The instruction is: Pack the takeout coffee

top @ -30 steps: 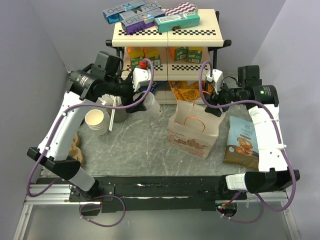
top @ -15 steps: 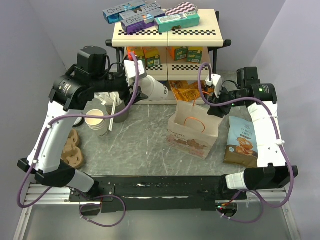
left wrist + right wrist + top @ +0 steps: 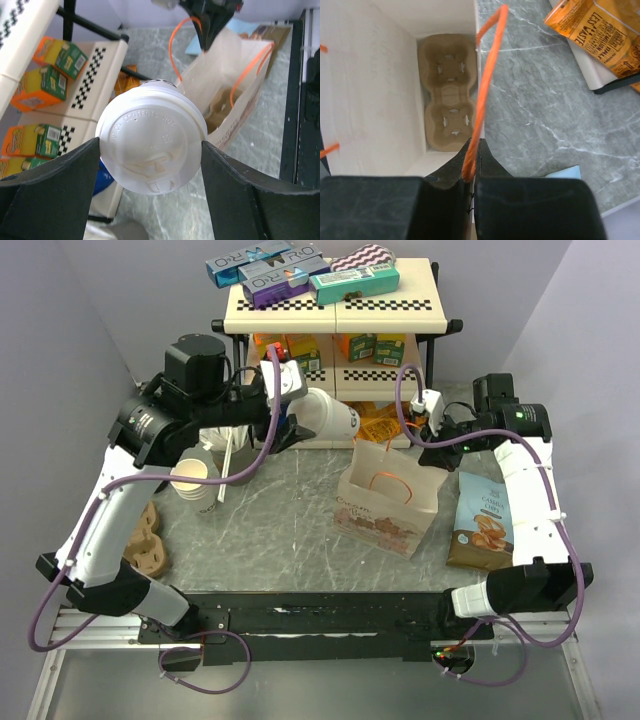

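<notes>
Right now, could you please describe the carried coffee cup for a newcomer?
In front of the checkered shelf, left of the paper bag, the left tool holds a white cup sideways in midair. Unlike the open cup on the table, it is lidded.

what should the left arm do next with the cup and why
Probably swing the cup rightward over the open bag, righting it on the way. The left gripper holds it tilted, left of the bag and not yet above it, while the right gripper pinches the orange handle, and a cardboard carrier waits inside.
</notes>
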Motion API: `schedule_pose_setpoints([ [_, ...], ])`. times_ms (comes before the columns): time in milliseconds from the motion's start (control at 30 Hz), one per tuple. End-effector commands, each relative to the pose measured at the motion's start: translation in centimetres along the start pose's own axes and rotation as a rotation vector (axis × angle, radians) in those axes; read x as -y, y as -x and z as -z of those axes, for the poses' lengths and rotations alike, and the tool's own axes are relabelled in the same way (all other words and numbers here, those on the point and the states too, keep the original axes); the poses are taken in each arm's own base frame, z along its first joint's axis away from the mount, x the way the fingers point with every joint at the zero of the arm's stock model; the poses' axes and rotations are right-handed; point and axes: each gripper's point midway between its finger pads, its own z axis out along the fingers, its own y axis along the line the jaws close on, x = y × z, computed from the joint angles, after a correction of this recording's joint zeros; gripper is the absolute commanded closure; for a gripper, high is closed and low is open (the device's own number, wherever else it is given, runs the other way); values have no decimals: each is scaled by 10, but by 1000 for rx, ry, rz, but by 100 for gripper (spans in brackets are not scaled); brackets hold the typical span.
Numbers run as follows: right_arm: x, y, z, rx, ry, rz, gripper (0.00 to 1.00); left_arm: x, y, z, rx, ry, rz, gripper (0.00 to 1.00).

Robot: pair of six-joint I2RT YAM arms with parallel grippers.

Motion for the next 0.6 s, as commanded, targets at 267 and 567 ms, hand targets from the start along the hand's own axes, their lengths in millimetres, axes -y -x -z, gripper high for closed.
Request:
schedule_pose_setpoints([
  [267,-21,43,17,116,-78,143,100,4,29,-18,152,2,31,99],
  [567,-27,59,14,146,-162,203,100,36,15,-17,122,-49,-16,99],
])
